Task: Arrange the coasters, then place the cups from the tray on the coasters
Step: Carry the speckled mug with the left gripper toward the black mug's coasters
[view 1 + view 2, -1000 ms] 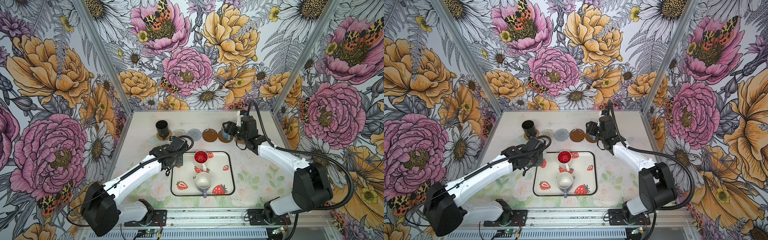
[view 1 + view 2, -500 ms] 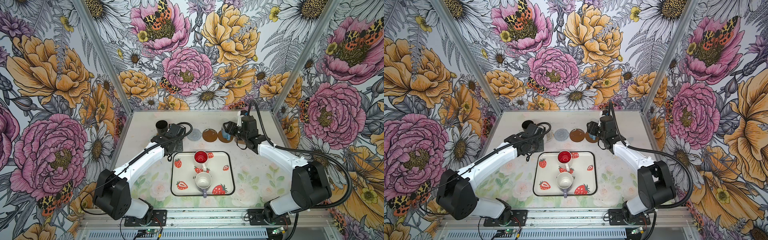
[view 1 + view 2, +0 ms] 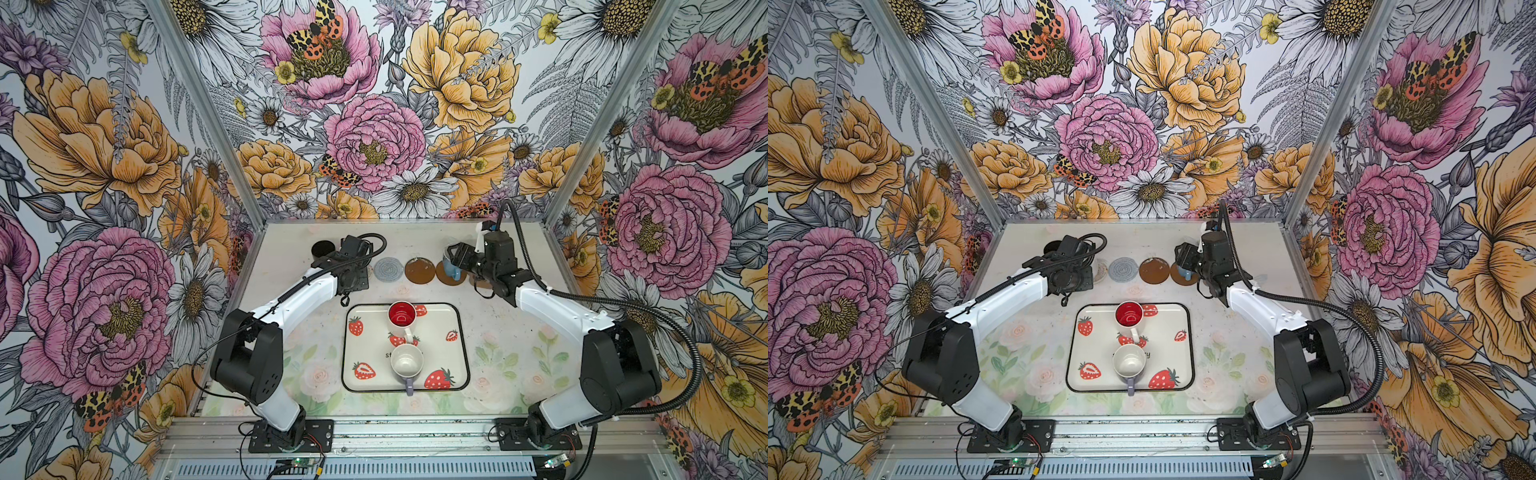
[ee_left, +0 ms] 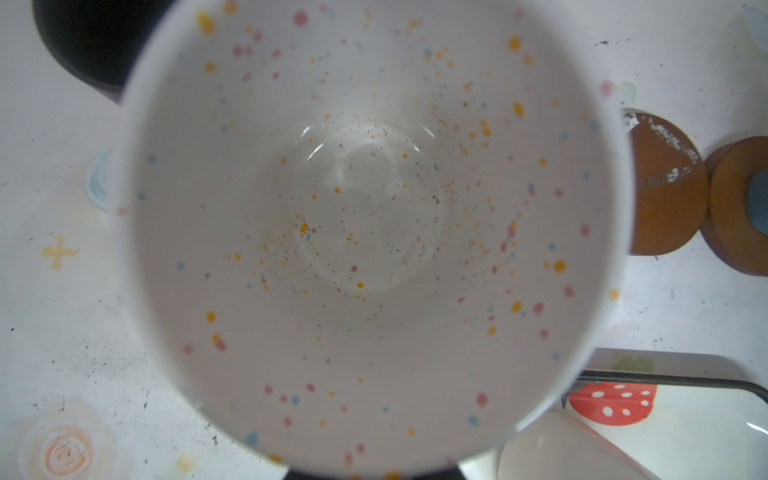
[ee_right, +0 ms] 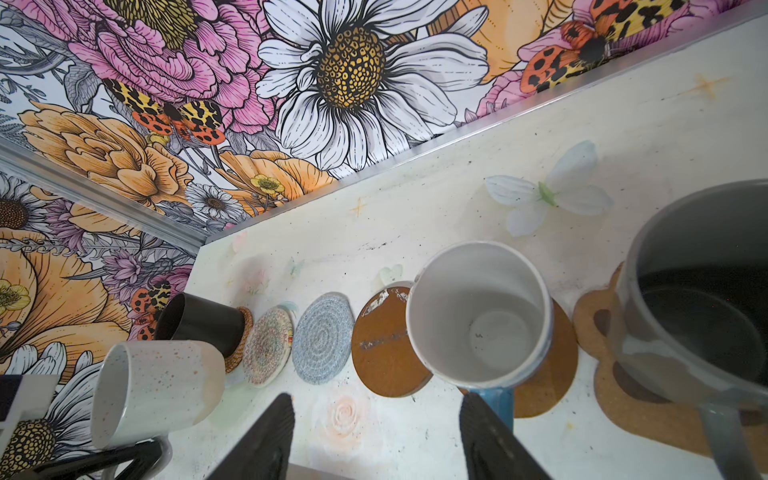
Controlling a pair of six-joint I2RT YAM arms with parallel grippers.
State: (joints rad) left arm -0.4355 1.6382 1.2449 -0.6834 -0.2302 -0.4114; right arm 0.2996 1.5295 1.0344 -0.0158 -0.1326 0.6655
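Observation:
My left gripper [image 3: 356,272] is shut on the white speckled cup [image 5: 153,386], which fills the left wrist view [image 4: 374,232]. The cup hangs tilted just off the cream woven coaster [image 5: 268,347], beside the black cup [image 3: 323,248] on its rattan coaster [image 5: 243,332]. My right gripper [image 5: 378,403] is open in the air near the light blue cup. That cup [image 5: 478,316] stands on a brown coaster [image 5: 552,374]. The grey cup [image 5: 698,291] stands on the paw coaster [image 5: 598,328]. The tray [image 3: 457,353] holds the red-inside cup [image 3: 402,314] and the lilac cup [image 3: 407,361].
The grey-blue coaster [image 3: 389,269] and another brown coaster [image 3: 419,271] lie bare in the row near the back wall [image 3: 374,220]. Metal corner posts and flowered walls close in the table on three sides. The arms' bases stand on the front rail [image 3: 415,432].
My left arm has swung from the tray's left edge toward the back, carrying the white cup to the coaster row next to the black cup. The right arm has not moved.

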